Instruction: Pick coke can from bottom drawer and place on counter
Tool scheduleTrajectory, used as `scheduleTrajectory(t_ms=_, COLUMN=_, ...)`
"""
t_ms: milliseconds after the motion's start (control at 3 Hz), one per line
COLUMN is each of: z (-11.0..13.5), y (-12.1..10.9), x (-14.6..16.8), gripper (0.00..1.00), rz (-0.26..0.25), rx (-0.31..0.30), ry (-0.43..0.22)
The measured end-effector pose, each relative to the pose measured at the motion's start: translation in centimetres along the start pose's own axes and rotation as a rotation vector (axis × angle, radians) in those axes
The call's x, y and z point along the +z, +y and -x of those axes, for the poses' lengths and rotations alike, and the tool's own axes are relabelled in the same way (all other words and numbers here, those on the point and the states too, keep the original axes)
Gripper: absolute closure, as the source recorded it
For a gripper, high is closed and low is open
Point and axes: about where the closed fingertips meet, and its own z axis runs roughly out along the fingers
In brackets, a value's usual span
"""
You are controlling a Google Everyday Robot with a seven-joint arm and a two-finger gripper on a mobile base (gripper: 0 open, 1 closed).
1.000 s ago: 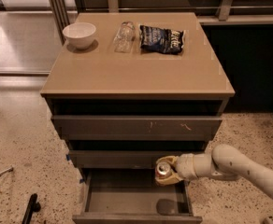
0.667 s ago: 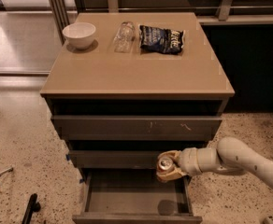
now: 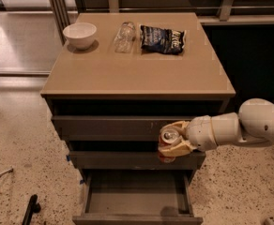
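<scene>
Currently on record, one moment, front view of a grey drawer cabinet.

1. Tool (image 3: 168, 139): cream-coloured, two fingers, at the end of a white arm (image 3: 242, 125) reaching in from the right edge. Fingers clamped on the coke can, one on its far side and one on its near side. Position: in front of the cabinet's right half, level with the gap between the upper two drawer fronts.

2. Coke can (image 3: 170, 135): in the tool's grip, clear of every surface. Silver top with pull tab turned toward the camera; red body showing below the near finger. It hangs above the open bottom drawer and well below the counter.

3. Bottom drawer (image 3: 127, 199): pulled out toward the camera, flat grey interior, a dark shadow near its front right corner.

4. Middle drawer (image 3: 123, 160) and top drawer (image 3: 104, 125): both grey, fronts standing slightly proud of the cabinet.

5. Counter (image 3: 137, 76): tan, glossy, square slab. Along its far edge, left to right: white bowl (image 3: 79, 33), upright; clear plastic bottle (image 3: 124, 31), lying on its side; dark chip bag (image 3: 163, 39), lying flat, just beside the bottle.

6. Floor (image 3: 19, 144): speckled. A black object (image 3: 30, 209) lies at the lower left; what it is cannot be told.
</scene>
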Motion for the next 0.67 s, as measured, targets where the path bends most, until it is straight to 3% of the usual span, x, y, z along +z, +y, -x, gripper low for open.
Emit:
scheduleTrajectory(t_ms=333, z=0.0, y=0.0, x=0.0, gripper=1.0, rz=0.0, rx=0.0, ry=0.0)
scheduleTrajectory(t_ms=667, z=2.4, y=-0.4, x=-1.4, gripper=1.0, rz=0.008, rx=0.017, ry=-0.014)
